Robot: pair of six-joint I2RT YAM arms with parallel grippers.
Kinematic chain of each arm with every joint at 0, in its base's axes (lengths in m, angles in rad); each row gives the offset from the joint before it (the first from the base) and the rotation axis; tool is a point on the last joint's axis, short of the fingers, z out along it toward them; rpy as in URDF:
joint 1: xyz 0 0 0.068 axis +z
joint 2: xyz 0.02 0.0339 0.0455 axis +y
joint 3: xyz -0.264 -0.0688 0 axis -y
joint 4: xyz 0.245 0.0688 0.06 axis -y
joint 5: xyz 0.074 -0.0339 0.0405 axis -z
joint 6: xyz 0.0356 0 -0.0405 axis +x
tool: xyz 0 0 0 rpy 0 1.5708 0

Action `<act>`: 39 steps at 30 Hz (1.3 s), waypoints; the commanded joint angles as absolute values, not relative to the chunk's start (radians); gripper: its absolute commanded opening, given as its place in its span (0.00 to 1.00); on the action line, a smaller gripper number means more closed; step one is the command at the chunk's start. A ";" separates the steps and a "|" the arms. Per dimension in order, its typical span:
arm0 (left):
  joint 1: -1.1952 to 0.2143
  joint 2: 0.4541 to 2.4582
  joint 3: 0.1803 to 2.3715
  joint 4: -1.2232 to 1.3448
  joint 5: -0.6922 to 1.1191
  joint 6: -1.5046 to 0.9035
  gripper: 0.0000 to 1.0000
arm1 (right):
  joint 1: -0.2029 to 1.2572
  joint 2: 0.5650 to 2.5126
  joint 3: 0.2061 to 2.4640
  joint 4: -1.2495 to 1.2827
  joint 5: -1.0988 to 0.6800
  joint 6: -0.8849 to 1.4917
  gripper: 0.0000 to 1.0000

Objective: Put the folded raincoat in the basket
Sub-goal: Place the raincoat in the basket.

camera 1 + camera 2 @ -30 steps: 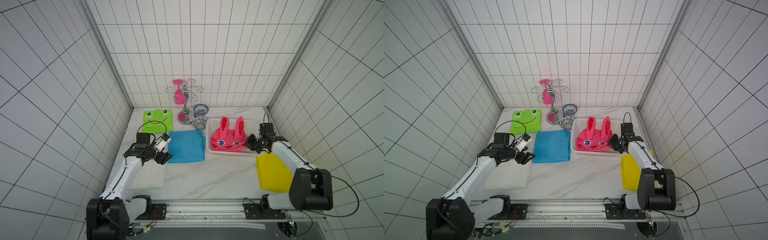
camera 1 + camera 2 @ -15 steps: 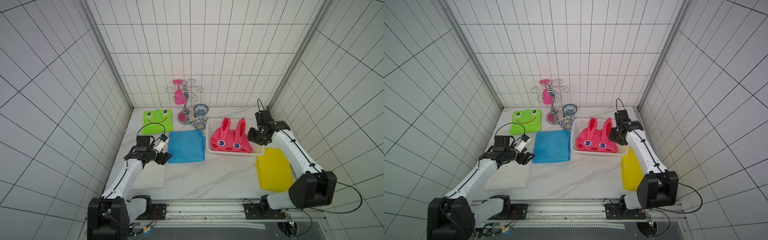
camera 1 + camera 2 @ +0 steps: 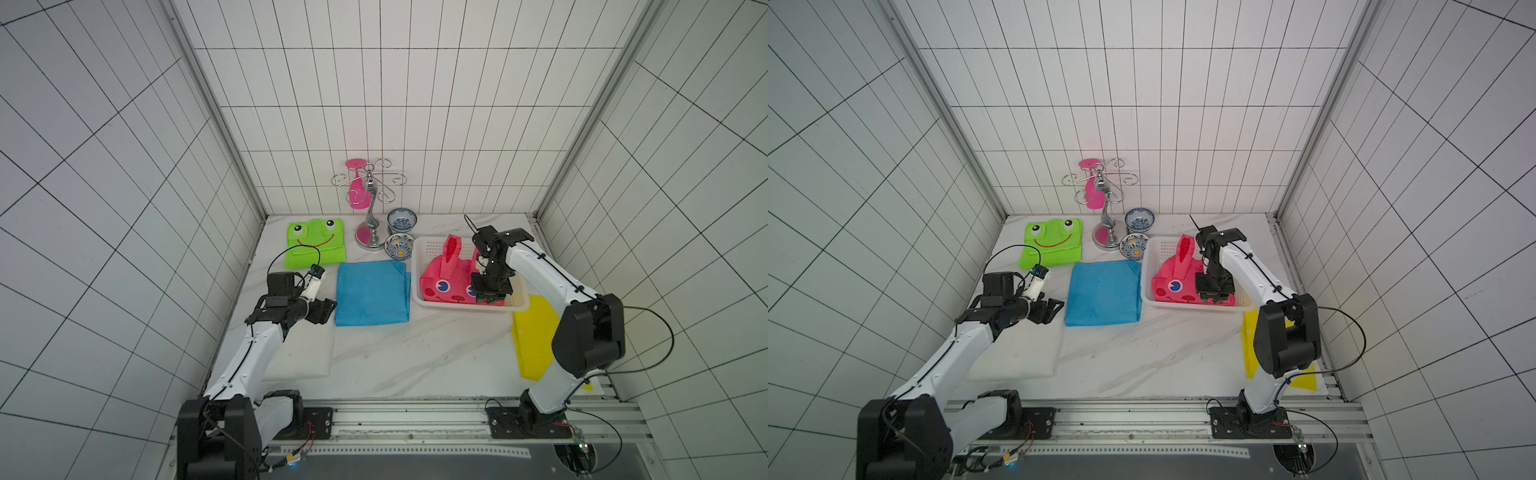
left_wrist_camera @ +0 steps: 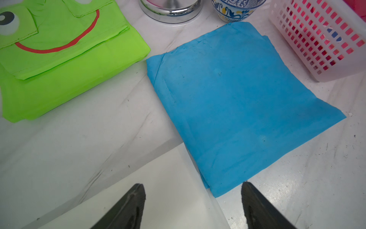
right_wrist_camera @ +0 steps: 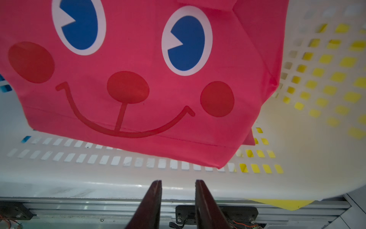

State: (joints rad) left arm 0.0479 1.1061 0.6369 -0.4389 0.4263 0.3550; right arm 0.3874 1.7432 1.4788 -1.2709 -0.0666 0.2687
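Note:
The folded raincoat [image 3: 446, 282] [image 3: 1173, 282] is pink with a bunny face and lies inside the white perforated basket [image 3: 465, 309] [image 3: 1187, 307], ears toward the back wall. In the right wrist view its smiling face [image 5: 138, 79] fills the basket [image 5: 297, 178]. My right gripper [image 3: 490, 297] [image 3: 1214, 296] [image 5: 178, 181] points down over the basket's front right part, jaws a little apart with nothing between them and clear of the cloth. My left gripper [image 3: 326, 309] [image 3: 1054, 309] [image 4: 193, 185] is open and empty, low over a white folded sheet beside the blue cloth.
A blue folded raincoat [image 3: 372, 293] lies left of the basket, a green frog one [image 3: 316, 243] behind it, a white one [image 3: 303, 353] under the left arm, a yellow one [image 3: 536, 340] under the right arm. A metal stand [image 3: 370, 216] and two bowls [image 3: 402, 219] stand at the back.
My right arm rose from the basket's right side and swung over its front, jaws parting off the pink raincoat, which settled lower in the basket. The left arm barely moved.

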 commanded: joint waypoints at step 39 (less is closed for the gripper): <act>0.091 1.092 0.640 -0.445 0.475 0.347 0.80 | 0.432 1.770 1.485 -1.074 -0.176 0.233 0.34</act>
